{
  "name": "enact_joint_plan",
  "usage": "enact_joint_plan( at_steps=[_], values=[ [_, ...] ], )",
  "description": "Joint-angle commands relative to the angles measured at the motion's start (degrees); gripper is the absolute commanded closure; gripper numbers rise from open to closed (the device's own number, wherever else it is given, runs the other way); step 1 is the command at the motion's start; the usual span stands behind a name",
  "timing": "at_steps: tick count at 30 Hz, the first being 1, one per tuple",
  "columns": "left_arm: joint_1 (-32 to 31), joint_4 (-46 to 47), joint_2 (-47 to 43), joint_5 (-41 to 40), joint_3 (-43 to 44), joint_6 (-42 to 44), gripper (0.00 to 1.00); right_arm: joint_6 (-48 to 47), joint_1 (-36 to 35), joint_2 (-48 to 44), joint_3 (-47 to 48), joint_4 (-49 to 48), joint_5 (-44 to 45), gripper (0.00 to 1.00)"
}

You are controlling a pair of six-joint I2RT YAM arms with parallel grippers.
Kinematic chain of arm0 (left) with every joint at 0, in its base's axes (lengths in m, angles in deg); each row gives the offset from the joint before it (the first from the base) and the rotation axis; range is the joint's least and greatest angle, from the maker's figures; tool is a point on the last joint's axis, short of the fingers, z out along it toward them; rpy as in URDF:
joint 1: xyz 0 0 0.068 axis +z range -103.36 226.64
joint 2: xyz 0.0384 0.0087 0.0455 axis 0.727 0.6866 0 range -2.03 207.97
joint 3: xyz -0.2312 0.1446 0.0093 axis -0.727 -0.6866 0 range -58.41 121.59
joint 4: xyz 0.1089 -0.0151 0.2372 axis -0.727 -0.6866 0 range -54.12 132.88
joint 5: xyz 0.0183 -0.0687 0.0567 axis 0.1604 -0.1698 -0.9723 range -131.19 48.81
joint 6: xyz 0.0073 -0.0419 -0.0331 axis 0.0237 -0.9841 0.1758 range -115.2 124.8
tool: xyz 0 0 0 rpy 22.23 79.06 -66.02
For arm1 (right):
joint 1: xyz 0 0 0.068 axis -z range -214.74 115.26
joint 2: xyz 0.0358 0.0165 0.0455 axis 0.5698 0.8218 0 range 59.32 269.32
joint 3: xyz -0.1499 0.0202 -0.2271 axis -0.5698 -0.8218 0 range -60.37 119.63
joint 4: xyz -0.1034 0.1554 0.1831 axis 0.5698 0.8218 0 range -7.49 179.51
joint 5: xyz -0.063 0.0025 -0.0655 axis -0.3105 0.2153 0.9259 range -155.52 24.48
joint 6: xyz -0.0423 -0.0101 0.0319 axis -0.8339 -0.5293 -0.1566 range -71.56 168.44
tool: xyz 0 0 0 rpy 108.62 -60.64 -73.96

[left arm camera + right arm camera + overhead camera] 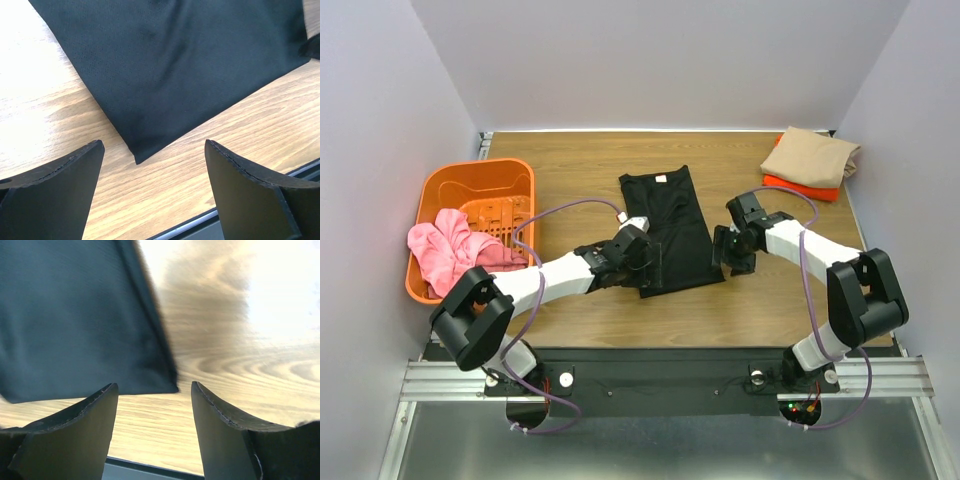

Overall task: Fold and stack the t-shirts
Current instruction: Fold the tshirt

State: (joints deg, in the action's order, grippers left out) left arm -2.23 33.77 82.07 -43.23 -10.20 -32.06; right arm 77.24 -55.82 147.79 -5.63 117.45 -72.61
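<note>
Jaws apart, low beside black t-shirt (672, 226)

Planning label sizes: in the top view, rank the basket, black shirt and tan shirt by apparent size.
Largest: basket
Middle: black shirt
Smallest: tan shirt, folded

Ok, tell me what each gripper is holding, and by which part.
Nothing. Left gripper and right gripper are both open, each at a near corner of the black t-shirt.
</note>
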Motion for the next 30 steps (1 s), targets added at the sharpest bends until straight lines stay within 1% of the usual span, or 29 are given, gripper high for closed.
enact_joint_plan(
  at_steps=[1, 4, 5, 13, 17, 18, 19, 20, 22, 23, 26, 28, 30],
  values=[
    [-0.18, 0.14, -2.71, -1.21, -1.1, -1.02, 0.07, -0.14, 0.16, -0.23, -1.39, 1.45, 3.49, 0.35],
    [-0.09, 0.23, -3.41, -1.3, -1.36, -0.85, 0.07, -0.58, 0.16, 0.57, -2.01, 0.31, 3.4, 0.39],
    [-0.09, 0.05, -3.41, -1.38, -1.45, -0.76, 0.07, -0.58, 0.16, 1.0, -2.01, -0.04, 3.23, 0.42],
    [-0.09, -0.21, -2.8, -1.47, -1.71, -1.02, 0.07, -0.58, 0.08, 2.23, -4.03, -2.5, 1.2, 0.51],
    [-0.18, -0.21, -2.27, -1.3, -1.71, -0.93, 0.09, -0.5, 0.08, 3.12, -4.9, -3.91, 0.07, 0.59],
    [-0.27, -0.13, -1.92, -1.38, -1.8, -1.02, 0.1, -0.5, 0.08, 3.38, -4.91, -4.43, -0.03, 0.64],
    [-0.27, -0.21, -1.74, -1.47, -1.89, -1.02, 0.1, -0.5, 0.08, 3.55, -4.91, -4.44, -0.11, 0.66],
    [-0.36, -0.3, -1.13, -1.21, -1.89, -0.93, 0.11, -0.58, 0.08, 3.64, -4.99, -4.7, -0.11, 0.71],
    [-0.62, -0.3, -0.51, -0.95, -1.89, -0.84, 0.11, -0.85, 0.08, 3.82, -4.91, -4.79, -0.11, 0.74],
    [-0.97, -0.21, -0.08, -0.77, -1.8, -0.84, 0.13, -0.85, 0.08, 3.99, -4.99, -4.79, -0.29, 0.77],
    [-1.32, -0.82, 1.59, -0.94, -1.01, -0.58, 0.17, -1.02, 0.08, 4.26, -5.08, -4.88, -0.38, 0.82],
    [-1.5, -1.7, 3.26, -1.29, 0.04, -0.75, 0.21, -1.2, 0.08, 4.35, -5.17, -4.88, -0.47, 0.83],
    [-1.76, -2.84, 4.58, -1.91, 0.92, -0.84, 0.23, -1.2, 0.08, 4.43, -5.26, -4.97, -0.64, 0.83]
  ],
)
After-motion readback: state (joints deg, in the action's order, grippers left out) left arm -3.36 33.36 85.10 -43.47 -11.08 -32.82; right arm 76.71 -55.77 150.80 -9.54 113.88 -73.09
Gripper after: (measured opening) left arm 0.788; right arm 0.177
